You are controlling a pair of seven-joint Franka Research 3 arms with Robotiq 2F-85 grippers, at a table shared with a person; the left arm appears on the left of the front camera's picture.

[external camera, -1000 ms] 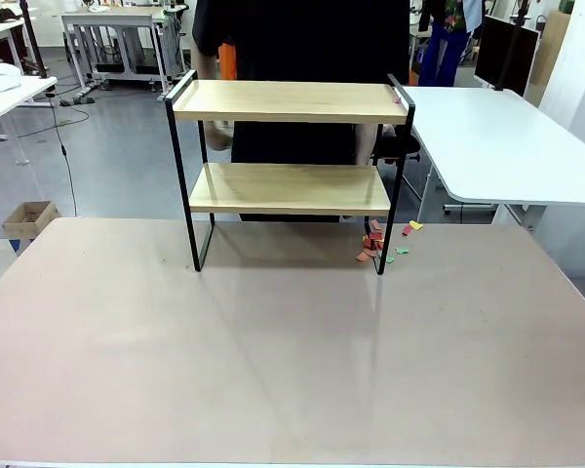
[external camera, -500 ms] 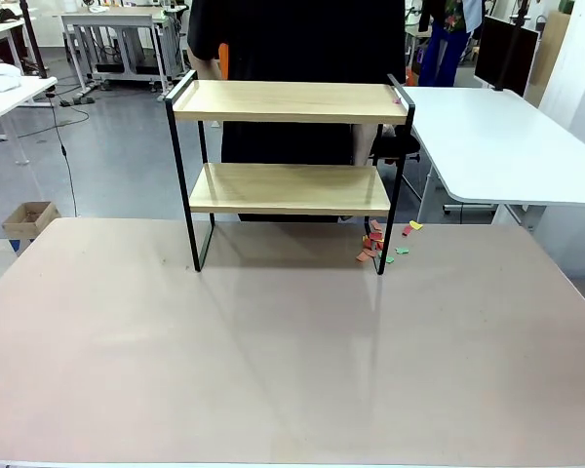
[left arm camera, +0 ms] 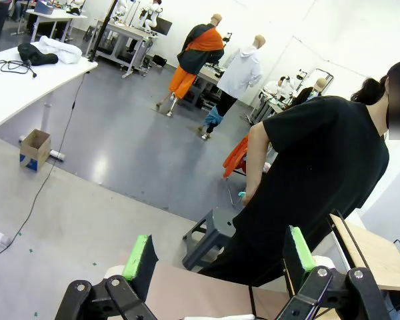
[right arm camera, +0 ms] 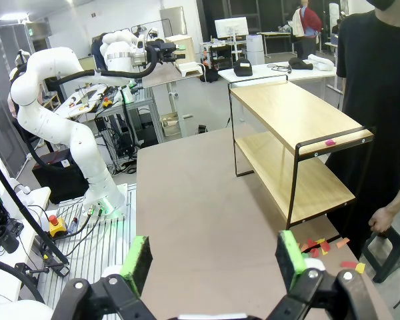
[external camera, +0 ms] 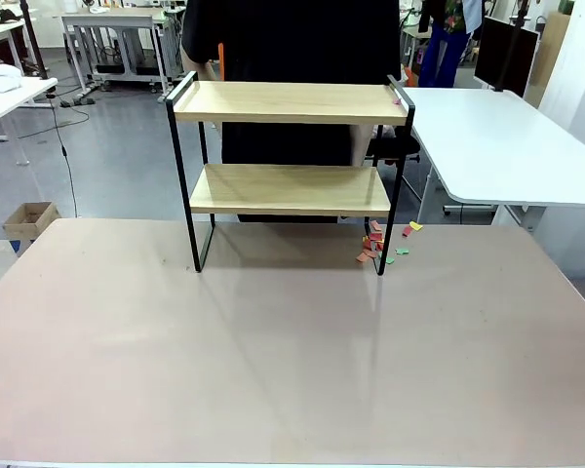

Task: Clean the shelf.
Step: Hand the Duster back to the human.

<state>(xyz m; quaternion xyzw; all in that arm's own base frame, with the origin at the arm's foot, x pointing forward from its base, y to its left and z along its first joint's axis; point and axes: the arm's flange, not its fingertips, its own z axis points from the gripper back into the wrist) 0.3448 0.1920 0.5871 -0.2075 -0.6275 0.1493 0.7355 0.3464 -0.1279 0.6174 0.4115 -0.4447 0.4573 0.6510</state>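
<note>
The two-tier shelf of pale wooden boards in a thin black metal frame (external camera: 291,171) stands upright toward the far edge of the beige table (external camera: 273,370), with a person in a black top (external camera: 297,39) right behind it. One small pink scrap (right arm camera: 330,142) lies on the top board near its right end, and a scatter of coloured paper bits (external camera: 380,244) sits on the table by the shelf's right front leg.

The main risk, as I judge it, is a sweep that knocks the light frame — a gripper catching a raised side rail could tip or shove the shelf toward the person. The scrap is also thin and flat, so open fingers may slide over it or flick it off.

The right gripper (right arm camera: 213,263) stands wide open, holding nothing; in its wrist view the shelf lies at about one o'clock, well apart from the green pads. The left gripper (left arm camera: 217,257) is likewise wide open and empty; a corner of the shelf shows at about three o'clock, just past its finger — how close, I cannot tell.
</note>
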